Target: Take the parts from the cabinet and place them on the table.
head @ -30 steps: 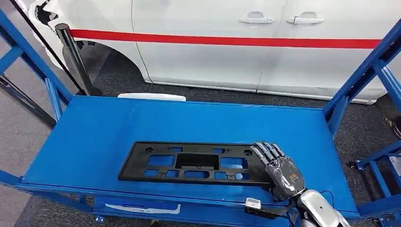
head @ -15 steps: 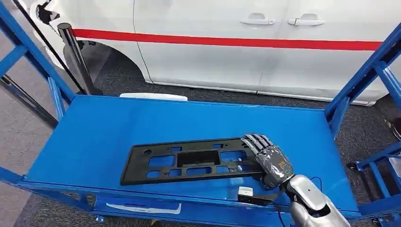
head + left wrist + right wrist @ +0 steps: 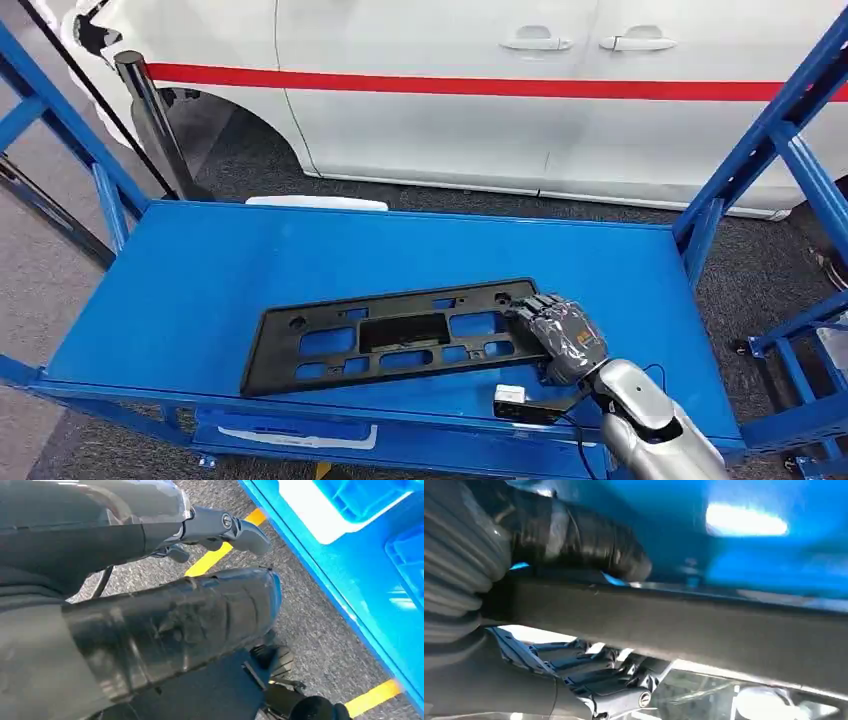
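A long black plastic part (image 3: 390,335) with several cut-outs lies slanted on the blue shelf (image 3: 220,270), its right end raised and farther back than its left end. My right hand (image 3: 560,335) grips that right end, fingers curled over the edge. In the right wrist view the part (image 3: 684,625) runs across as a dark bar, with the thumb (image 3: 574,540) on one side and the fingers (image 3: 599,680) on the other. My left hand (image 3: 175,625) hangs beside my body over the floor, with nothing in it.
Blue frame uprights stand at the shelf's right (image 3: 760,150) and left (image 3: 60,130) ends. A white car (image 3: 480,110) with a red stripe is parked just behind. A black post (image 3: 150,110) stands at the back left. A white strip (image 3: 318,203) lies at the shelf's far edge.
My right hand went from resting flat on the part's right end to curling around it. That end moved back and up, so the part swung to a slant.
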{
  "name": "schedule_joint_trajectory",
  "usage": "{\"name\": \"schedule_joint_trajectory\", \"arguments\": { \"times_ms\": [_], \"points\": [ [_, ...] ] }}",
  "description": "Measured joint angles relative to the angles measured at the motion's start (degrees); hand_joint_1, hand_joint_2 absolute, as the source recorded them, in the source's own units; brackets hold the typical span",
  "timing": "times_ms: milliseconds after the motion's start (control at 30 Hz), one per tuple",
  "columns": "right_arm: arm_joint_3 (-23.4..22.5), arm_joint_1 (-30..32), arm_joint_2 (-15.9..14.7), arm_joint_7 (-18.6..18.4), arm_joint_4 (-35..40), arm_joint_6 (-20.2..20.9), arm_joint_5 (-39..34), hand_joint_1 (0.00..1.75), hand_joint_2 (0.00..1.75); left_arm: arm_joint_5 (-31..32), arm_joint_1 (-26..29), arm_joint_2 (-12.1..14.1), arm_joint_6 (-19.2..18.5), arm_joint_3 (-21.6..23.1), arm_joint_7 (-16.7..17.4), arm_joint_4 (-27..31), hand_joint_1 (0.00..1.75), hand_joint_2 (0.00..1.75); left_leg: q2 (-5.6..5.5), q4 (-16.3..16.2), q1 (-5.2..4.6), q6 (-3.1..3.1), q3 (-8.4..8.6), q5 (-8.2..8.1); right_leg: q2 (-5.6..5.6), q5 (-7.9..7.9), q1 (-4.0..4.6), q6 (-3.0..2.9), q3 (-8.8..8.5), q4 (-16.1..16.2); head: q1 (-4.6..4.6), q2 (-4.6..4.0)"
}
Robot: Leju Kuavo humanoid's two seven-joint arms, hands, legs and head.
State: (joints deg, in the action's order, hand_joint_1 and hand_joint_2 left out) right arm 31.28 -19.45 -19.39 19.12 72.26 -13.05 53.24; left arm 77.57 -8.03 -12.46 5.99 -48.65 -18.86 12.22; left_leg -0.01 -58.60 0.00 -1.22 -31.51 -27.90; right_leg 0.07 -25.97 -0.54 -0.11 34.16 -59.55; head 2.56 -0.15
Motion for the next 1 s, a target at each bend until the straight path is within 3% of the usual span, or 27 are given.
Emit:
{"name": "schedule_joint_trajectory", "arguments": {
  "times_ms": [100, 133, 167, 233, 267, 300, 333, 367, 433, 467, 500, 600, 667, 700, 767, 800, 833, 867, 900, 967, 1000],
  "points": [
    [0.0, -0.2, 0.0, 0.0, 0.0, -0.2, 0.1, 1.75, 1.75, -0.1, 0.1, 0.0, 0.1, 0.0, 0.0, 0.0, 0.0, 0.0, -0.02, 0.5, -0.25, -0.78, 0.06, 0.39, 0.0, 0.45, -0.2, 0.99, -0.28, 0.6, -0.02, 0.0],
    [0.0, -0.2, 0.0, 0.0, 0.0, -0.3, 0.1, 1.75, 1.75, -0.1, 0.1, 0.0, 0.2, 0.0, 0.0, 0.0, 0.0, 0.0, 0.2, 1.5, 0.36, -1.3, 0.8, 1.2, -0.01, 0.14, -0.24, 1.25, -0.26, 0.1, 0.04, 0.0],
    [0.0, -0.2, 0.0, 0.0, 0.0, -0.3, 0.1, 1.75, 1.75, -0.1, 0.0, 0.0, 0.2, 0.0, 0.0, 0.0, 0.0, 0.0, 0.35, 1.8, 0.19, -1.6, 0.86, 1.41, -0.03, -1.31, -0.24, 1.32, 0.35, -1.3, 0.07, 0.0],
    [0.1, -0.2, 0.0, 0.0, 0.0, -0.4, 0.2, 1.75, 1.75, -0.1, 0.0, 0.0, 0.2, 0.1, 0.0, 0.0, 0.0, 0.0, 0.55, 1.8, 0.07, -1.91, 0.63, 1.59, -0.01, -6.13, -0.29, 1.55, 4.04, -9.4, 0.09, 0.0],
    [0.1, -0.2, 0.0, 0.0, 0.0, -0.3, 0.2, 1.75, 1.75, -0.1, 0.1, 0.0, 0.2, 0.1, 0.0, 0.0, 0.0, 0.0, 0.62, 1.7, 0.01, -1.93, 0.56, 1.57, -0.01, -7.72, -0.34, 1.7, 5.88, -13.5, 0.04, 0.0],
    [0.2, -0.2, 0.0, 0.0, -0.1, -0.3, 0.3, 1.75, 1.75, -0.1, 0.1, 0.0, 0.2, 0.1, 0.0, 0.0, 0.0, 0.0, 0.64, 1.7, 0.0, -1.93, 0.51, 1.56, -0.02, -8.18, -0.4, 1.83, 7.06, -16.0, 0.07, 0.0],
    [0.2, -0.2, 0.0, 0.0, -0.1, -0.4, 0.3, 1.75, 1.75, -0.1, 0.1, 0.0, 0.2, 0.1, 0.0, 0.0, 0.0, 0.0, 0.64, 1.6, 0.02, -1.9, 0.54, 1.52, -0.04, -7.29, -0.53, 1.96, 6.94, -15.8, 0.07, 0.0],
    [0.2, -0.2, 0.0, 0.0, -0.1, -0.6, 0.3, 1.75, 1.75, -0.1, 0.1, 0.0, 0.2, 0.1, 0.0, 0.0, 0.0, 0.0, 0.61, 1.5, 0.1, -1.81, 0.6, 1.41, -0.04, -5.12, -0.77, 2.07, 5.47, -12.9, 0.04, 0.0],
    [0.2, -0.2, 0.0, 0.0, 0.0, -1.1, 0.4, 1.75, 1.75, -0.1, 0.1, 0.0, 0.3, 0.1, 0.0, 0.0, 0.0, 0.0, 0.52, 1.0, 0.31, -1.36, 0.7, 1.01, -0.09, -0.38, -1.14, 2.21, 0.57, -3.3, 0.07, 0.0],
    [0.3, -0.2, 0.0, 0.0, 0.0, -1.4, 0.4, 1.75, 1.75, -0.2, 0.1, 0.0, 0.4, 0.1, 0.0, 0.0, 0.0, 0.0, 0.5, 0.5, 0.25, -0.94, 0.49, 0.67, -0.08, -0.86, -1.16, 2.15, -0.85, -0.3, 0.09, 0.0],
    [0.4, -0.1, 0.0, -0.2, 0.0, -2.0, 0.5, 1.75, 1.75, -0.4, 0.0, 0.0, 0.5, 0.1, 0.0, 0.0, 0.0, 0.0, 0.35, 0.0, -0.02, -0.49, 0.3, 0.35, 0.07, -0.69, -0.62, 1.62, -0.65, 0.0, 0.02, 0.0],
    [0.4, 1.5, 0.0, -0.6, 1.3, -6.0, 1.4, 1.75, 1.75, -1.2, 0.1, 0.0, 0.8, 0.0, 0.0, 0.0, 0.0, 0.0, 0.23, 0.4, 0.24, 0.39, 0.44, 0.54, 0.05, -0.72, -0.28, 0.6, -0.66, -0.1, 0.0, 0.0],
    [-0.4, 3.6, 0.0, -1.4, 3.6, -9.8, 2.8, 1.75, 1.75, -1.7, 0.2, 0.0, 1.0, 0.0, -0.5, 0.0, 0.0, 0.0, 0.06, -0.7, 0.47, 0.93, 0.06, -0.61, -0.25, -0.35, -0.73, -0.08, -0.93, 0.5, -0.02, 0.0],
    [-0.9, 5.0, 0.4, -2.0, 4.9, -11.7, 4.0, 1.75, 1.75, -2.1, 0.3, 0.0, 1.2, 0.0, -0.8, 0.0, 0.0, 0.0, 0.07, -3.4, 0.47, 1.15, -1.27, -2.69, -0.37, -0.38, -0.78, -0.36, -0.86, 0.6, -0.2, 0.0],
    [-2.3, 9.3, 0.8, -3.9, 8.3, -16.3, 7.6, 1.75, 1.75, -2.8, 0.6, 0.0, 1.4, -0.2, -1.8, 0.0, 0.0, 0.0, 0.08, -12.4, 0.67, 1.51, -5.55, -7.14, -0.73, -0.44, -0.6, -0.62, -0.67, 0.5, -0.15, 0.0],
    [-3.2, 11.4, 1.3, -4.8, 10.3, -19.3, 10.1, 1.75, 1.75, -3.3, 0.9, 0.0, 1.6, -0.3, -2.3, 0.0, 0.0, 0.0, 0.09, -16.0, 0.67, 1.61, -7.29, -8.19, -0.74, -0.5, -0.53, -0.7, -0.53, 0.5, -0.15, 0.0],
    [-3.9, 13.5, 2.1, -5.4, 12.6, -21.7, 12.6, 1.75, 1.75, -3.6, 1.2, 0.1, 1.7, -0.4, -2.6, 0.0, 0.0, 0.0, 0.09, -17.0, 0.67, 1.62, -7.86, -7.81, -0.69, -0.53, -0.46, -0.75, -0.52, 0.5, -0.15, 0.0],
    [-4.7, 16.4, 3.2, -5.5, 15.4, -23.4, 15.2, 1.75, 1.75, -3.9, 1.5, 0.2, 1.9, -0.5, -2.9, 0.0, 0.0, 0.0, 0.09, -15.4, 0.67, 1.51, -7.26, -6.1, -0.65, -0.65, -0.41, -0.8, -0.62, 0.5, -0.15, 0.0],
    [-5.8, 18.8, 4.8, -5.6, 19.4, -24.9, 18.3, 1.75, 1.75, -4.2, 1.7, 0.2, 2.0, -0.7, -3.1, 0.0, 0.0, 0.0, 0.09, -11.8, 0.67, 1.33, -5.64, -3.7, -0.59, -0.78, -0.35, -0.77, -0.76, 0.5, -0.15, 0.0],
    [-7.1, 22.0, 7.6, -4.9, 25.0, -26.2, 20.5, 1.75, 1.75, -4.3, 1.8, 0.2, 2.1, -1.1, -3.3, 0.0, 0.0, 0.0, 0.0, -1.7, 0.53, 0.49, -1.14, 1.46, -0.38, -1.06, -0.29, -0.59, -1.25, 0.5, -0.15, 0.0],
    [-7.5, 22.7, 8.3, -4.9, 26.4, -26.4, 20.8, 1.75, 1.75, -4.3, 1.8, 0.3, 2.1, -1.2, -3.3, 0.0, 0.0, 0.0, -0.11, -0.7, 0.15, 0.24, -0.54, 0.5, -0.37, -1.09, -0.04, -0.37, -1.11, 0.5, -0.09, 0.0]
  ]
}}
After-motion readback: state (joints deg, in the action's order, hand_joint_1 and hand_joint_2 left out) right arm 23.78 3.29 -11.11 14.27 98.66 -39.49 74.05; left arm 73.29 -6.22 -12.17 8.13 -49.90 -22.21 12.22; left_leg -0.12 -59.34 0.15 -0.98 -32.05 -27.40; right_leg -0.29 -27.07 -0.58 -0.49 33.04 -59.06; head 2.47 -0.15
